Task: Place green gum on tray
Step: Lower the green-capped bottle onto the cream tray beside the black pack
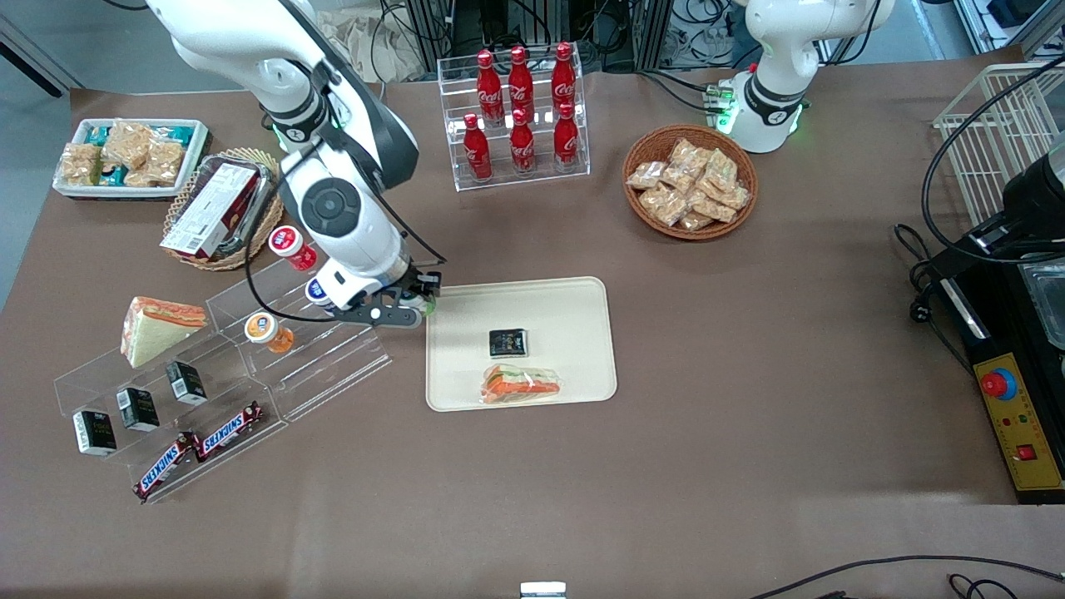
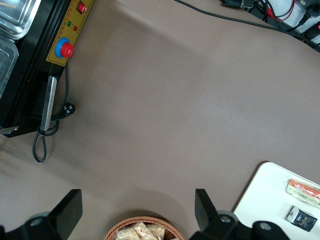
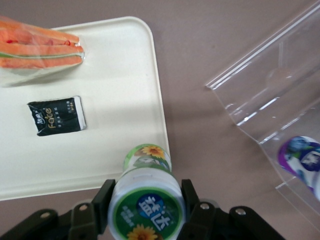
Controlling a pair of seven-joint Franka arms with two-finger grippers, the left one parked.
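Brown paper-covered table, cluttered with snack displays; right arm's gripper [image 1: 413, 306] hangs high above the corner of the cream tray [image 1: 582, 293] nearest the clear acrylic tiered rack [image 1: 333, 366]. Gripper is clamped on the green gum [image 3: 146, 200], one finger [image 3: 102, 200] pressing each side of the bottle just under the lid. Bottle is held in the air, not on the tray yet. Its long axis runs straight out from the wrist, roughly vertical: green-and-white lid toward the camera, base pointing down at the tray's rim. In the wrist view the base sits over the rounded rim edge, about on the line between tray and bare table, so the drop spot is marginal. Open tray floor lies from the gripper toward the small black packet [image 3: 56, 122] and, past it, the wrapped sandwich [image 3: 40, 49]. Judgement: carry is nearly finished, but the coming move likely needs a short shift inward over the tray, away from the rack, before lowering and letting go; released where it is, the bottle could land on the rim and tip or roll off. Blue-lidded bottle [image 3: 301, 156] stays in the rack right beside the gripper; orange-lidded bottle [image 1: 268, 330] is lower in the same rack, nearer the front camera.
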